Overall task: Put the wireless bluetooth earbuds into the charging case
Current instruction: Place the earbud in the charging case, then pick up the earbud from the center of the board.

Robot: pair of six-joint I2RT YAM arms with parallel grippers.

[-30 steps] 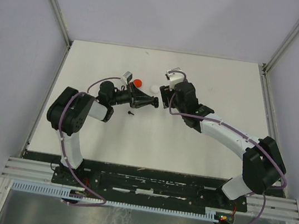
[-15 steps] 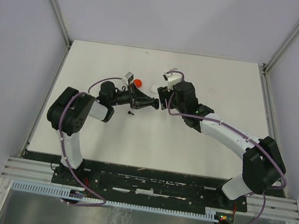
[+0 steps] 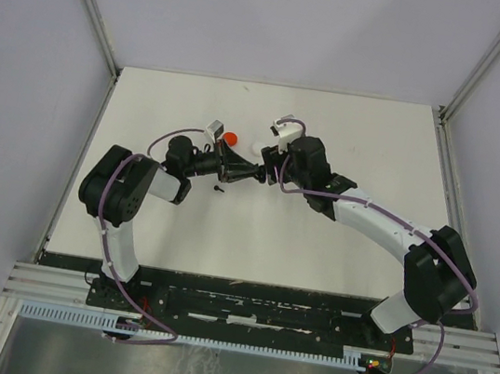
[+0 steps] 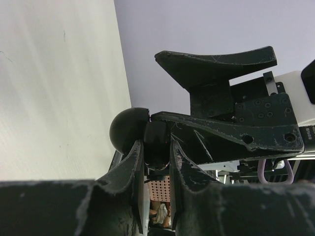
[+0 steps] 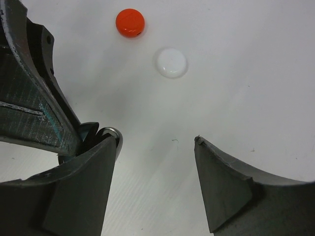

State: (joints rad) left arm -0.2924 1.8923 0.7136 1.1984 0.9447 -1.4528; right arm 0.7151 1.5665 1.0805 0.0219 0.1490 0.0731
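Note:
My left gripper point(image 3: 254, 172) is shut on a small black rounded charging case point(image 4: 153, 140), held well above the table. A domed black part point(image 4: 127, 130) of the case sticks out to the left of the fingers. My right gripper point(image 5: 153, 142) stands open, and its left finger point(image 5: 86, 189) rests right beside the case's shiny rim point(image 5: 116, 135). Nothing lies between its jaws. Both gripper tips meet near the table's middle point(image 3: 270, 167). A tiny black earbud point(image 3: 219, 187) lies on the table just in front of the left gripper. No other earbud shows.
A red round disc point(image 5: 130, 22) and a white round disc point(image 5: 171, 62) lie on the white table point(image 3: 361, 138) just beyond the grippers. Grey walls close the table in at the left, right and back.
My right gripper has shifted slightly left, closer to the left gripper's tip and the case. The left gripper still holds the case in the same place.

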